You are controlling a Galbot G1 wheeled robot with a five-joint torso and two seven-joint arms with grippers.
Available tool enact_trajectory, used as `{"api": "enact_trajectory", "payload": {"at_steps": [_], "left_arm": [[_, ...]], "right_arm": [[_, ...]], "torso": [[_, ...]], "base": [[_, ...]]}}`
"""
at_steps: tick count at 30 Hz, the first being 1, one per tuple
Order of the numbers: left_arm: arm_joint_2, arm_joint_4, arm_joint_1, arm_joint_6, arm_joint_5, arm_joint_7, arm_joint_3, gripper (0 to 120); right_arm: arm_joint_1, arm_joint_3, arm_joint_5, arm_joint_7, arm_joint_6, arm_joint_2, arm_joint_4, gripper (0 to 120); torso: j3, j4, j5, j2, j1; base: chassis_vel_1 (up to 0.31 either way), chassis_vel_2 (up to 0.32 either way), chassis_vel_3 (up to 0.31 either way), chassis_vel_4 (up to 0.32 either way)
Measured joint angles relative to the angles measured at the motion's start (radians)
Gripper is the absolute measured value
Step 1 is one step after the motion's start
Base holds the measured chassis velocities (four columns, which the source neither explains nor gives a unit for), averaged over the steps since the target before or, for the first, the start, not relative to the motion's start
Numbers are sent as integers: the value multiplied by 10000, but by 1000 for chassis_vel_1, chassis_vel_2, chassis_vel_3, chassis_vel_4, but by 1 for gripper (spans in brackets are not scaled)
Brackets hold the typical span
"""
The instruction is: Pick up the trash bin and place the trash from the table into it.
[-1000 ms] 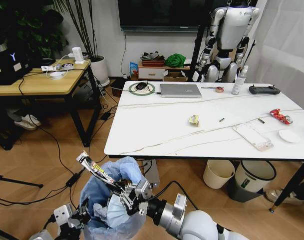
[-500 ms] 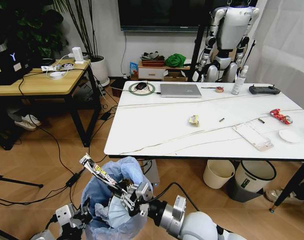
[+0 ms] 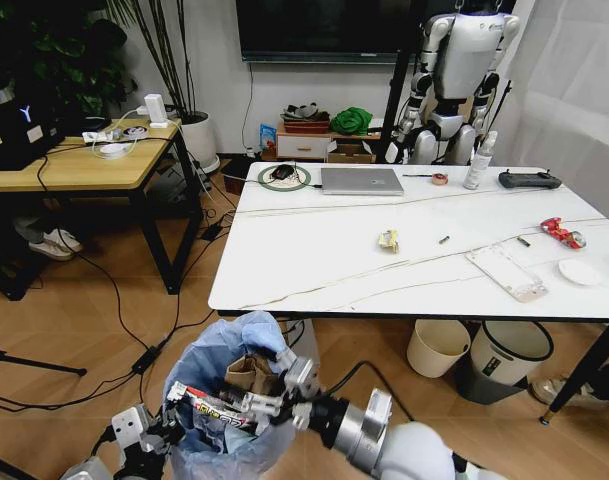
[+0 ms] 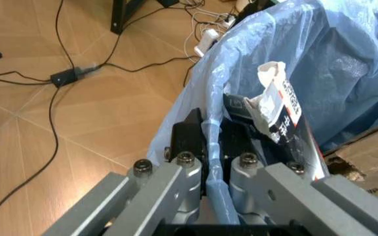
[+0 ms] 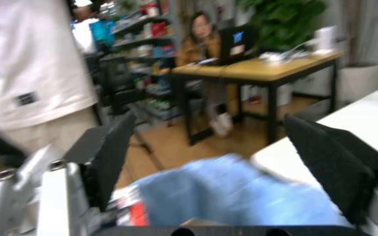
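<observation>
The trash bin (image 3: 224,375), lined with a puffy light-blue bag (image 4: 320,54), hangs low in front of me above the wooden floor. My left gripper (image 3: 149,440) (image 4: 212,135) is shut on the bag's rim. My right gripper (image 3: 271,403) (image 5: 208,167) hovers open over the bin's mouth. A long colourful wrapper (image 3: 209,405) (image 4: 277,105) lies across the mouth beside brown cardboard (image 3: 249,372) (image 4: 369,152). Trash lies on the table (image 3: 314,270): a yellowish wrapper (image 3: 388,240), a crushed red can (image 3: 562,233), a flat white packet (image 3: 506,272) and a white disc (image 3: 580,272).
A silver laptop (image 3: 361,180), spray bottle (image 3: 478,160) and black controller (image 3: 529,180) stand along the table's far side. A cream bin (image 3: 437,347) and grey bin (image 3: 509,355) sit under it. A wooden desk (image 3: 74,165) stands at the left, with cables (image 3: 134,350) on the floor.
The long wrapper has dropped from pointing up and left to lying flat across the bin's mouth. My right gripper has shifted slightly right. The left gripper keeps its hold on the bin.
</observation>
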Motion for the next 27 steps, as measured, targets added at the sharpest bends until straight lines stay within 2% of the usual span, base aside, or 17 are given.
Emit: {"api": "enact_trajectory", "payload": {"at_steps": [4,8,14,18,22,27], "left_arm": [[9,8,8,-11,-7,11,-2,0],[17,34,1,-31,-11,19,-29,0],[3,45,-6,-58,-6,47,-25,0],[6,45,9,-72,0,60,-70,0],[9,30,44,-83,-1,64,-149,0],[-16,20,52,-85,-1,67,-154,0]], "right_arm": [[184,748,5,567,-581,145,-36,98],[603,1333,-261,1582,-1307,381,-465,100],[1940,2405,315,3015,-2764,1362,-2336,100],[2580,2864,459,3264,-3317,1772,-3239,100],[3712,3275,505,3432,-3556,2158,-4707,100],[4485,3401,524,3356,-3676,2213,-5941,100]], "torso": [[0,0,1,0,0],[0,-1,1,0,0],[1,0,2,-1,0],[1,0,-1,-1,0],[1,2,0,-1,1],[0,1,0,-1,1]], "base": [[0,0,0,0],[0,0,0,0],[0,0,0,0],[0,0,0,0],[0,0,0,0],[0,0,0,0]]}}
